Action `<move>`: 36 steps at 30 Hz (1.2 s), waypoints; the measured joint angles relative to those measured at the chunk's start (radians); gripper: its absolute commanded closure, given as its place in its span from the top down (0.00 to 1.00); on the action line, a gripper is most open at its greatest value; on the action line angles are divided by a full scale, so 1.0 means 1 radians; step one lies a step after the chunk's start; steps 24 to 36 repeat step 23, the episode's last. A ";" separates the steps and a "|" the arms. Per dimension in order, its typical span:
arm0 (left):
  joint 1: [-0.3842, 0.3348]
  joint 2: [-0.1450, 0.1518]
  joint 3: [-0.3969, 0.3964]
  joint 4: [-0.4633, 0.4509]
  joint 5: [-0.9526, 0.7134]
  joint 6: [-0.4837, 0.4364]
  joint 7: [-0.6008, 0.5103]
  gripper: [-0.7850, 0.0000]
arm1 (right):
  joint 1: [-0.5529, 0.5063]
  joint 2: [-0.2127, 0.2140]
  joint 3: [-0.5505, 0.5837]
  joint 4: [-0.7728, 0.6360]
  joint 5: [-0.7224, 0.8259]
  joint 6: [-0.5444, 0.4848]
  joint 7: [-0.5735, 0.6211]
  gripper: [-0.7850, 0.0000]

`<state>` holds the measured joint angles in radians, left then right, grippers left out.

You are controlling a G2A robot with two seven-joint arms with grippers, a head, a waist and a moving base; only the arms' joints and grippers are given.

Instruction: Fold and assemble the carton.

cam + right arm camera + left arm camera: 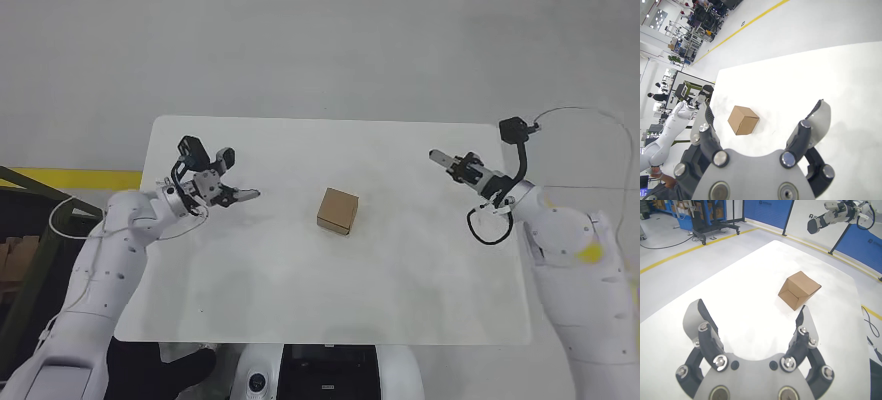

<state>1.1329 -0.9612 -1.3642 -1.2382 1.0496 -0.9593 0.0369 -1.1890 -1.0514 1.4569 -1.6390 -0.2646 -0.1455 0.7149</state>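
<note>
Hovering over the left part of the white table (300, 290), the left gripper (243, 196) has its fingers spread wide, empty; the brown carton (338, 211) sits mid-table, well apart from both grippers; the right gripper (762, 102) is likewise spread wide, holding nothing.

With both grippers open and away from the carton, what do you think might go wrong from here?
1. The carton lies loose on the table; a push from just the left gripper or the right gripper may slide it rather than fold it.
2. Its side toward the left gripper looks open; a finger catching that edge could crush the cardboard.
</note>
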 measured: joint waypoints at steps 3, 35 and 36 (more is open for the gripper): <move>0.019 0.009 -0.038 -0.052 -0.072 0.026 -0.090 1.00 | 0.008 0.004 0.012 -0.016 -0.016 0.014 0.017 1.00; 0.086 0.035 -0.156 -0.223 -0.201 0.124 -0.280 1.00 | 0.037 0.017 0.061 -0.066 -0.046 0.049 0.060 1.00; 0.086 0.035 -0.156 -0.223 -0.201 0.124 -0.280 1.00 | 0.037 0.017 0.061 -0.066 -0.046 0.049 0.060 1.00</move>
